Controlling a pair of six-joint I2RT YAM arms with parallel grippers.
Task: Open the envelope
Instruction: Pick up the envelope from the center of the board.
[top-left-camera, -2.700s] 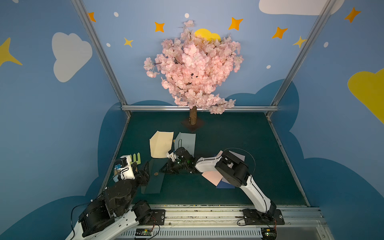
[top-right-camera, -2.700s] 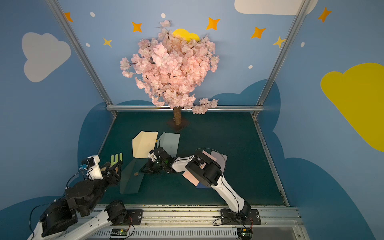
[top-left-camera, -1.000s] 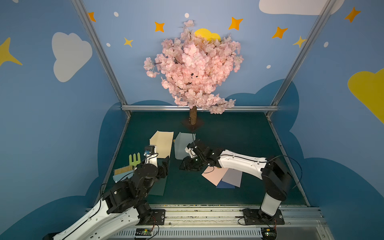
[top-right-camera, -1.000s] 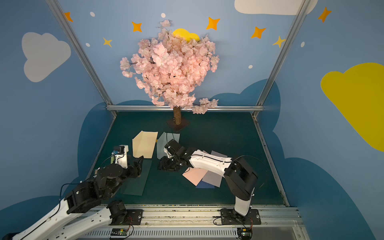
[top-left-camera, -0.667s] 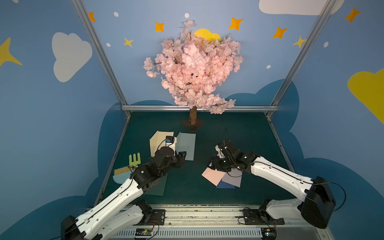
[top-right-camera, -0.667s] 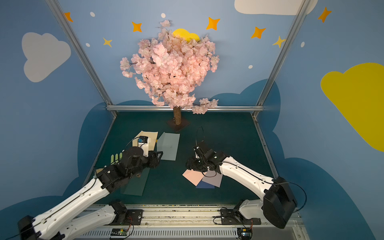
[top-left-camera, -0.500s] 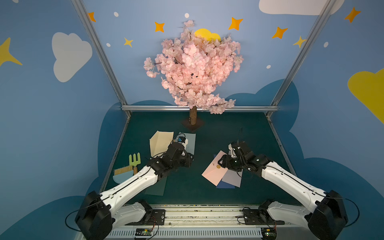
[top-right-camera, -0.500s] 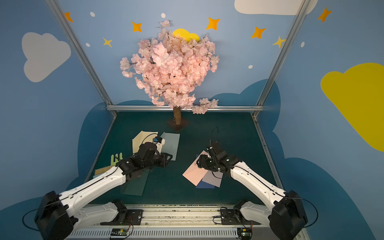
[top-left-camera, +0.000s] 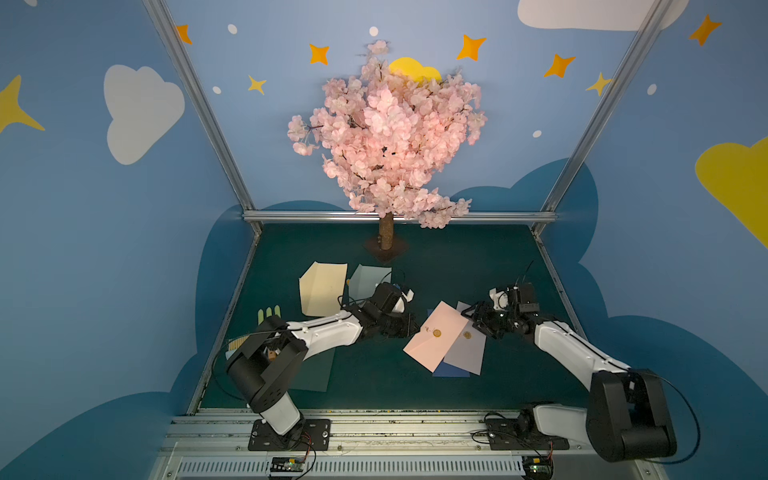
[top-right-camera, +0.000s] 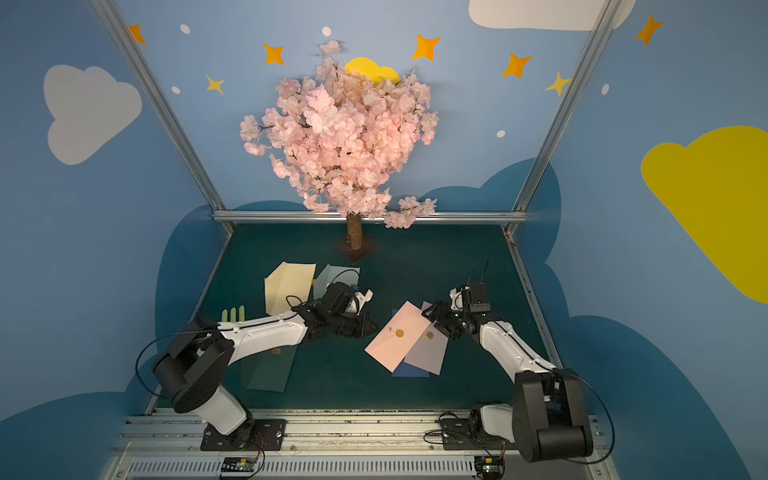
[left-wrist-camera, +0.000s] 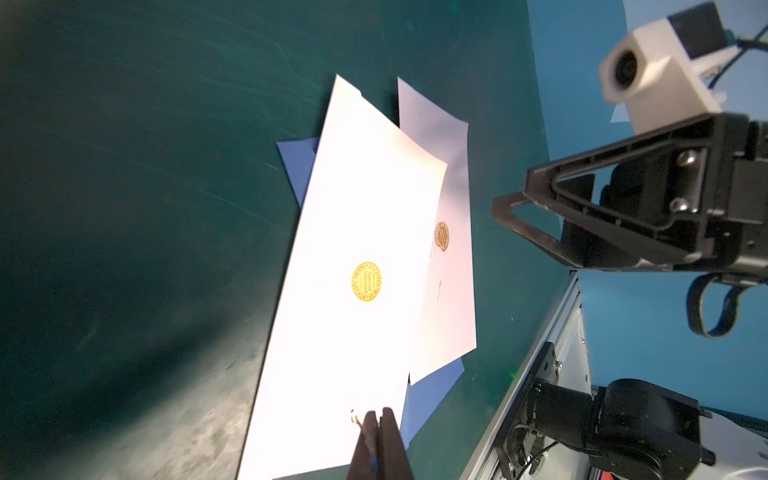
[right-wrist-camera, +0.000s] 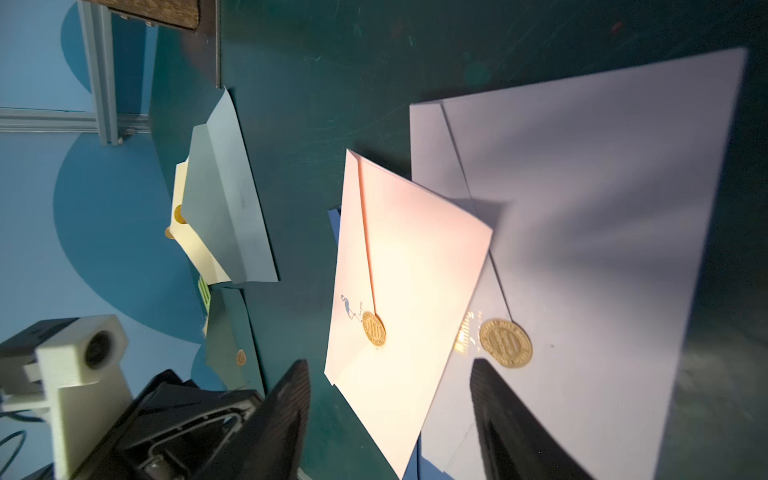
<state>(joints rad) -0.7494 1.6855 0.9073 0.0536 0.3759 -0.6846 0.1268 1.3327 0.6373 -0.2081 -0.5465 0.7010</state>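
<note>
- Our left hand (top-left-camera: 411, 327), shut at the 9 o'clock edge of the pink paper envelope (top-left-camera: 432, 351), likely anchors it.
- Our right hand (top-left-camera: 478, 324) hovers wide at 3 o'clock, probably for the round gold seal (top-left-camera: 436, 333).

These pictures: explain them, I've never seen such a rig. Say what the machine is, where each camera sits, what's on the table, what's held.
A left arm and a right arm each end in a two-finger gripper. The top views look down from two cameras; each wrist view from a camera on that arm. On the table, a pink envelope lies on a lavender envelope and a dark blue envelope; a cream envelope, pale blue envelope and dark green envelope lie elsewhere. The left gripper is shut at the pink envelope's edge; a grip is unclear. The right gripper is open, empty.
</note>
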